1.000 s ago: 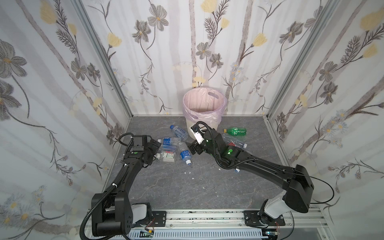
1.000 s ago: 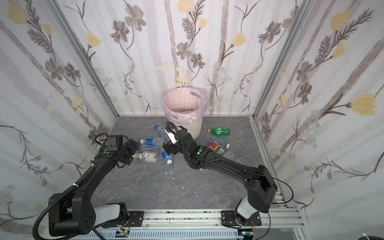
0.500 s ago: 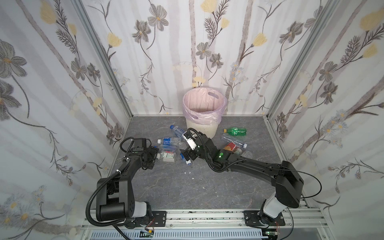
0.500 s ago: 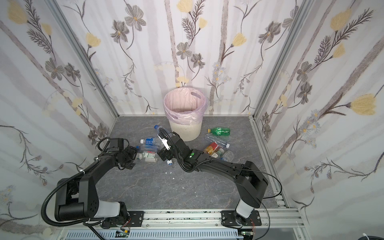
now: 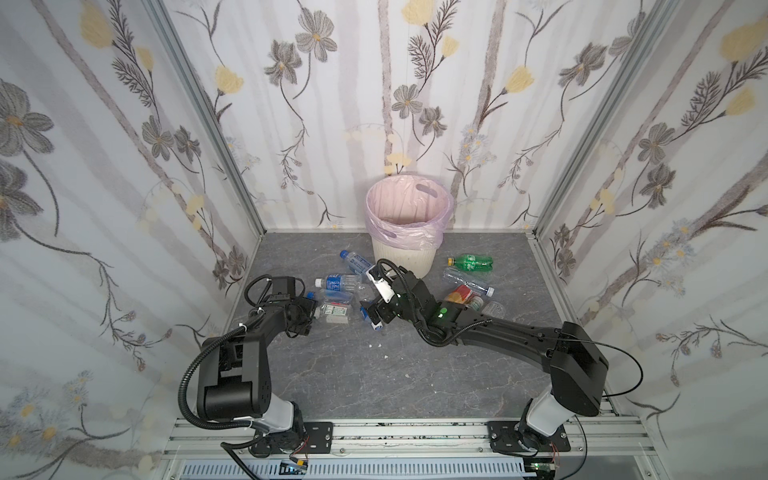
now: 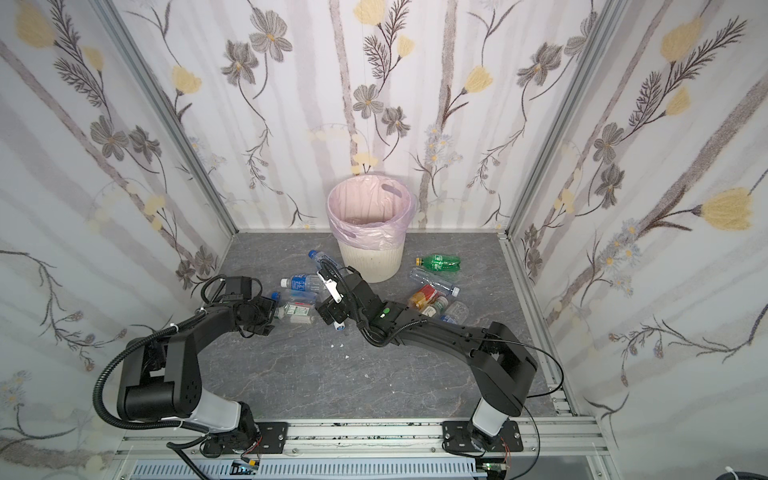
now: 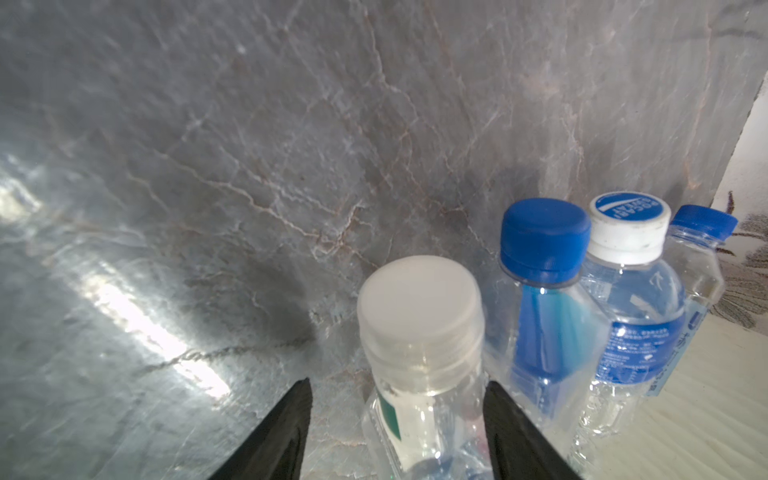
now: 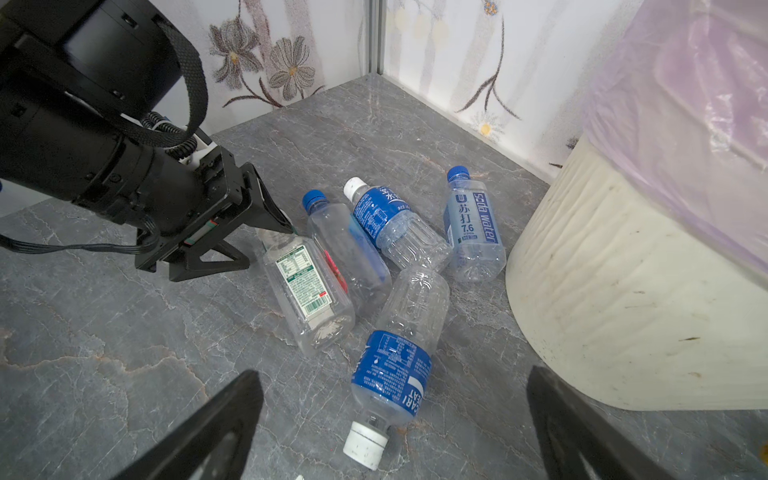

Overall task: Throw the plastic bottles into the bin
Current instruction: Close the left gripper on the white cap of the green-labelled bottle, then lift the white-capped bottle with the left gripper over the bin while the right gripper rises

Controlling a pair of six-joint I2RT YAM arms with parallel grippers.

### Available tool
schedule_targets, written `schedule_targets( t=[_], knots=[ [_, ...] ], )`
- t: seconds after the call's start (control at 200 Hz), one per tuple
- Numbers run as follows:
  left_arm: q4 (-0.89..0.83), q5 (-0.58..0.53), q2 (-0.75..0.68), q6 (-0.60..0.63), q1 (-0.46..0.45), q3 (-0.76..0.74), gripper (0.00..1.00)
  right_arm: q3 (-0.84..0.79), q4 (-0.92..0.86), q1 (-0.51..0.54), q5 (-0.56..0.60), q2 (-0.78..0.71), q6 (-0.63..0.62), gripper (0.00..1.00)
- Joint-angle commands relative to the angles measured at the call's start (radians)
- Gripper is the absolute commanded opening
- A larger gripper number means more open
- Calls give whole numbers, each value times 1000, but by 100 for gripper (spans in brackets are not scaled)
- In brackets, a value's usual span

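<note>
Five clear plastic bottles lie beside the cream ribbed bin. Left fingers, right fingers apart; closing may scatter neighbours.

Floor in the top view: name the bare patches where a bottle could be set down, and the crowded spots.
Bare: the wide front floor, nearer than the left bottle cluster and the right bottle pile; also the back-left corner beside the bin. Crowded: both bottle groups, flanking the bin's front.
</note>
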Motion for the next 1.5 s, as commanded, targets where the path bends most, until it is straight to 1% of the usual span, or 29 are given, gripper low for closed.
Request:
schedule_targets(
  t=[0.0,0.255,0.49,0.609,0.789,1.064,1.494],
  knots=[
    [27,-29,23,-18,1,10,65,-8,42,2,-22,-9,2,100],
    [38,-37,57,-7,1,18,62,-11,56,3,-47,5,10,100],
    [41,-39,72,1,1,13,54,-14,62,5,-53,13,16,100],
    [43,-40,64,7,1,6,48,-20,63,6,-54,15,20,100],
    [43,-45,40,30,0,-19,47,-33,76,8,-57,14,25,100],
    [43,-35,25,67,0,-29,39,-35,78,8,-66,19,38,100],
    [43,-21,-56,127,-2,-25,35,-38,82,8,-65,13,52,100]
  ],
)
